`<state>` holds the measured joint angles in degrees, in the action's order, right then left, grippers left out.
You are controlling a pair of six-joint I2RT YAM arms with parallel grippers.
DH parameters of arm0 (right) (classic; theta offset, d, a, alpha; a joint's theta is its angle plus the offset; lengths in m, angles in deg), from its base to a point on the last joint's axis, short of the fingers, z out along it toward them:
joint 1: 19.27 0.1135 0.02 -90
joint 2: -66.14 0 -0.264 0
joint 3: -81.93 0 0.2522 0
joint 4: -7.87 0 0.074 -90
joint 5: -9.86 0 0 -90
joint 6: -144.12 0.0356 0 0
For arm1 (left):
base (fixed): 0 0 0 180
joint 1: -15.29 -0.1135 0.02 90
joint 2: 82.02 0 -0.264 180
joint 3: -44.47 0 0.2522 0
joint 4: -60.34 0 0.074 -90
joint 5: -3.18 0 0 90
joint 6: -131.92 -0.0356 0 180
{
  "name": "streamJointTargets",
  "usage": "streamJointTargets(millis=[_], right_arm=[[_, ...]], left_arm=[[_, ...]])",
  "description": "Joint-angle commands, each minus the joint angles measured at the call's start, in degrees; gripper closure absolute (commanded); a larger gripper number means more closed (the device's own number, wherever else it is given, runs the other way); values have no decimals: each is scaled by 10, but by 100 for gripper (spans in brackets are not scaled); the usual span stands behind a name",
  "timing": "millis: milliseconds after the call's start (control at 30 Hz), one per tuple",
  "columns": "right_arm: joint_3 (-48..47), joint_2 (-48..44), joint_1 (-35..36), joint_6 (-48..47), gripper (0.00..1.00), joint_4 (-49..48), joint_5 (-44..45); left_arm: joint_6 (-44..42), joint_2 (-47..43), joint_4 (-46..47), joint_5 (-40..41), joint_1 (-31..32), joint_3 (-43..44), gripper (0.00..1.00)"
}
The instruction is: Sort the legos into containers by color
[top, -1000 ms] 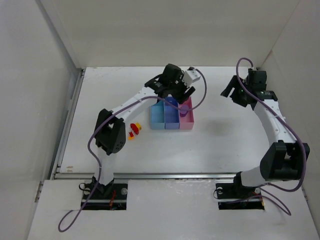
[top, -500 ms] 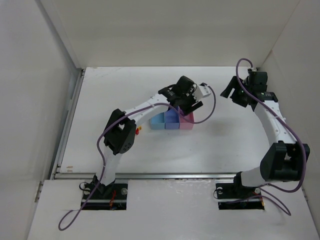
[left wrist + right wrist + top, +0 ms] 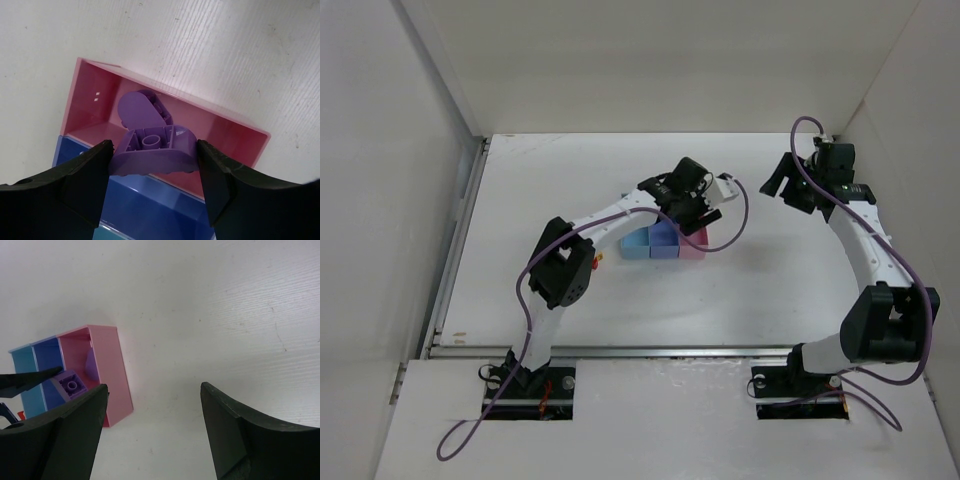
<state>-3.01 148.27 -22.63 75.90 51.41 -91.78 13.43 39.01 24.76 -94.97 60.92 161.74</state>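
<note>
Holding the purple brick (image 3: 150, 152) clamped between half-closed fingers, the left gripper (image 3: 694, 212) hangs over the pink bin (image 3: 87, 95). The brick sits close to the wall shared with the blue-purple bin (image 3: 150, 200), so the drop turns on which side of that wall it clears. Its long axis spans finger to finger, roughly along the bin's length and slightly skewed. Another purple brick (image 3: 142, 106) lies on the pink floor below. Light blue bin (image 3: 635, 246) is farthest over. Right gripper (image 3: 152, 430) is wide open, empty, well apart to the right. Red brick (image 3: 596, 258) lies on the table (image 3: 520, 180) by the left arm's elbow.
</note>
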Motion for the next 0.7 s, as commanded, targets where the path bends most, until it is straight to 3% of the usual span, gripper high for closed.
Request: streamJointTargets(millis=[0, 233, 267, 367, 667], right_arm=[[-4, -12, -2, -12, 20, -20, -7], [-4, -17, -2, -12, 19, -20, -12], [-4, -17, -2, -12, 19, -20, -12], [2, -28, -2, -12, 19, -20, -12], [8, -44, -2, -12, 19, -15, -29]], left_arm=[[-7, -25, -8, -8, 0, -4, 37], [-7, -31, -18, -8, 0, -15, 30], [-7, -31, -18, -3, 0, -16, 22], [-7, -36, -18, -9, 0, -16, 18], [27, -112, -13, -9, 0, 28, 18]])
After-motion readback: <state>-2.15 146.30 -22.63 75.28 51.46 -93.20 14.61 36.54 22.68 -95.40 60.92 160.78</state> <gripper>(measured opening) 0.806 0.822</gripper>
